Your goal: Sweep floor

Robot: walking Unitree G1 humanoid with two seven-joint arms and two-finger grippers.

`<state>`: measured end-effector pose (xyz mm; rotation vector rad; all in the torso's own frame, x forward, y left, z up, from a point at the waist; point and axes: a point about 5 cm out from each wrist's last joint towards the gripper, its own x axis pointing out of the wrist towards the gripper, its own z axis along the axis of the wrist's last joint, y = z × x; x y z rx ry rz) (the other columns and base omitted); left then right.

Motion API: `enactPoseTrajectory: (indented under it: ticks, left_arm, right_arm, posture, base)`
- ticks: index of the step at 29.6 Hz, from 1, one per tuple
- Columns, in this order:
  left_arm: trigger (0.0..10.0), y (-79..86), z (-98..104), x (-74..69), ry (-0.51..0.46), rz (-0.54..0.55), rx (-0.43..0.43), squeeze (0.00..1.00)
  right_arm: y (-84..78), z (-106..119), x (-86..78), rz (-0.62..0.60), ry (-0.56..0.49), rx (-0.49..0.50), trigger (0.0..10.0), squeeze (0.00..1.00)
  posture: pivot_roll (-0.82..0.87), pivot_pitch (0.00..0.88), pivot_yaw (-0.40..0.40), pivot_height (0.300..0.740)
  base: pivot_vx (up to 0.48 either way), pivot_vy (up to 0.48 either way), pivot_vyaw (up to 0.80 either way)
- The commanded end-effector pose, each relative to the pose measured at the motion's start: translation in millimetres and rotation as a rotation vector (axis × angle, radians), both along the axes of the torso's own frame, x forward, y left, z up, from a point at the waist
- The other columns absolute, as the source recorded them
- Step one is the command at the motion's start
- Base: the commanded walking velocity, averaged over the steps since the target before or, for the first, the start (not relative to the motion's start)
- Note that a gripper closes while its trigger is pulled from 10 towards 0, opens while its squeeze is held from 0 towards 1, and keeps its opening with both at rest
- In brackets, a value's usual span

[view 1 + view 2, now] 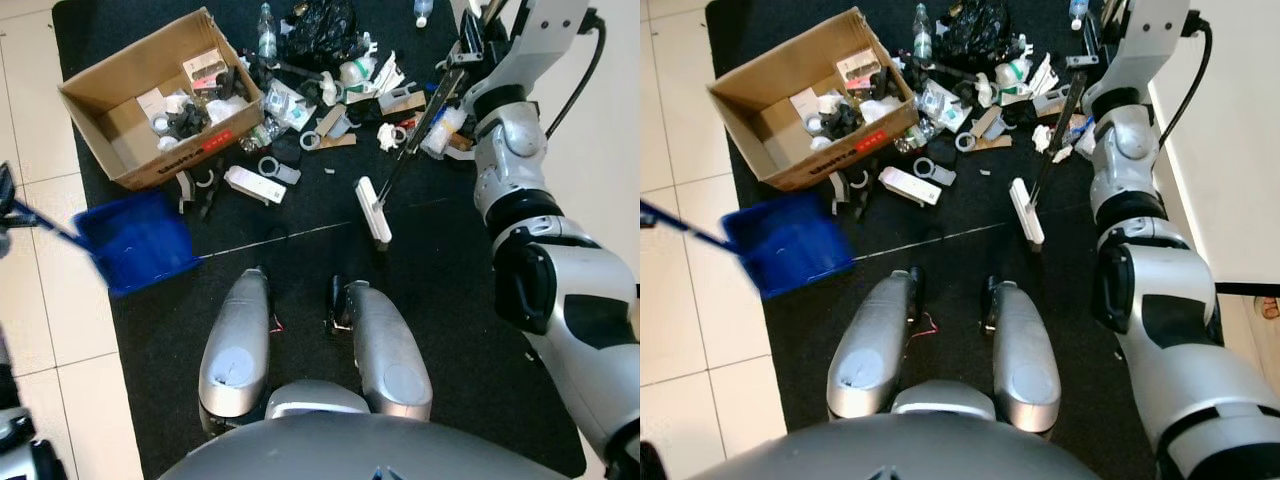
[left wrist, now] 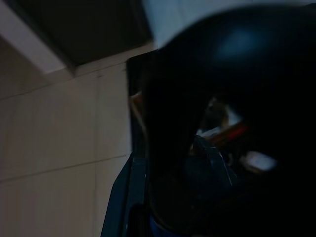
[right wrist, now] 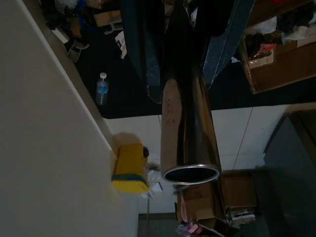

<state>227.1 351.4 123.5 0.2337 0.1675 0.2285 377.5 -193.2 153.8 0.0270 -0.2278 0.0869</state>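
Gripping broom handle [image 3: 190, 113] between right jaws.

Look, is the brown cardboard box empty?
No, the brown cardboard box lies open on the black mat with small items inside.

floor [image 1: 30, 300]: pale tiles | black mat [image 1: 450, 300]: cardboard box [image 1: 120, 100], litter [image 1: 330, 100], blue dustpan [image 1: 140, 240]
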Motion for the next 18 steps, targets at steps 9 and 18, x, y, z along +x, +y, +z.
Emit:
enactPoseTrajectory:
  ticks: [9, 18]
  left_arm:
    - [10.0, -2.9, -13.0, 7.8, -0.030, 0.014, 0.017, 0.00]
    - [10.0, -43.9, -3.2, 36.6, -0.150, -0.136, -0.145, 0.00]
  right_arm:
    - [2.1, 4.7, 1.4, 0.000, -0.025, 0.009, 10.0, 0.00]
    - [11.0, 9.8, 5.5, 0.021, -0.027, 0.023, 10.0, 0.00]
  posture:
    - [0.28, 0.283, -0.042, 0.740]
    - [0.26, 0.297, -0.049, 0.740]
  base:
    - [0.000, 0.000, 0.00]
    - [0.000, 0.000, 0.00]
